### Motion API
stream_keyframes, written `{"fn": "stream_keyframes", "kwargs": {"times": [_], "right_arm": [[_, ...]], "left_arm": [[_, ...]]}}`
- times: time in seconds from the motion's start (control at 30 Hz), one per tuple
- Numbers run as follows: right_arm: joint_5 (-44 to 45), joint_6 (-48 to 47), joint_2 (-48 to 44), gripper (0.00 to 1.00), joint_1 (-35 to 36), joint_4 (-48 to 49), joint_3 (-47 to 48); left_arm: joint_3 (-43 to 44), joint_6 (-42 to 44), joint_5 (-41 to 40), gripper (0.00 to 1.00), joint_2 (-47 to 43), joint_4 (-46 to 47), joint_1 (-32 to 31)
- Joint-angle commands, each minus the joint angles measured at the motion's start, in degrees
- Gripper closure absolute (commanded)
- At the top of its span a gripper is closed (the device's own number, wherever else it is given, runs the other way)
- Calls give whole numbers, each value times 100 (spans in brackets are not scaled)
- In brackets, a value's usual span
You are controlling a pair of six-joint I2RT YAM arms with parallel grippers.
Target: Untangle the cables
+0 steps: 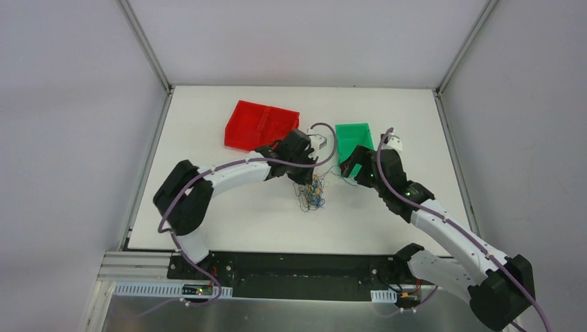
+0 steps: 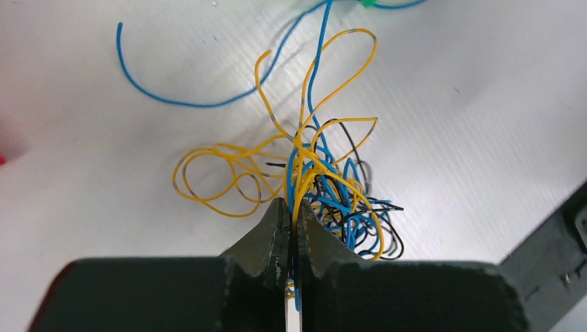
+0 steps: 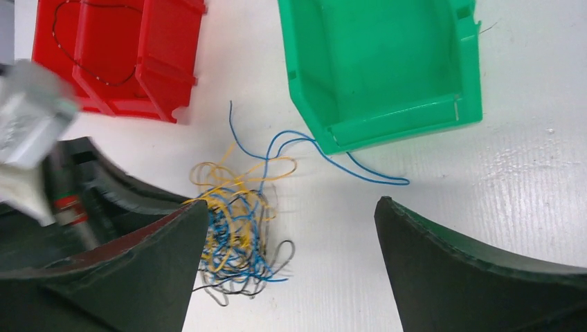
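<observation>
Left hand [image 2: 291,209] tight on cables [image 2: 302,149], right hand [image 3: 291,207] agape.

Open worktop [image 1: 242,221] lies near and left of the cables [image 1: 315,194]; red bin [image 1: 256,124] and green bin [image 1: 353,135] block the far side.

Lab robot cell. White table [image 1: 228,221] is boxed in by plain grey panels [image 1: 69,138] on aluminium corner posts [image 1: 147,45]. Left arm [image 1: 228,173] and right arm [image 1: 443,225] are bolted to a black base plate [image 1: 304,273] at the table's near edge. Purple harness [image 1: 334,140] runs along them. Slotted wire duct [image 1: 149,289] and a board with lit LEDs [image 1: 201,290] sit by the bases. Test props on the table: red bin [image 1: 259,124] and green bin [image 1: 354,135] toward the far edge, tangle of thin cables [image 1: 315,192] mid-table.
</observation>
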Motion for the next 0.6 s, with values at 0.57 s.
{"fn": "stream_keyframes", "kwargs": {"times": [0.57], "right_arm": [[-1042, -1529, -89, 13, 797, 503, 117]], "left_arm": [[-904, 1208, 603, 100, -2842, -377, 8]]}}
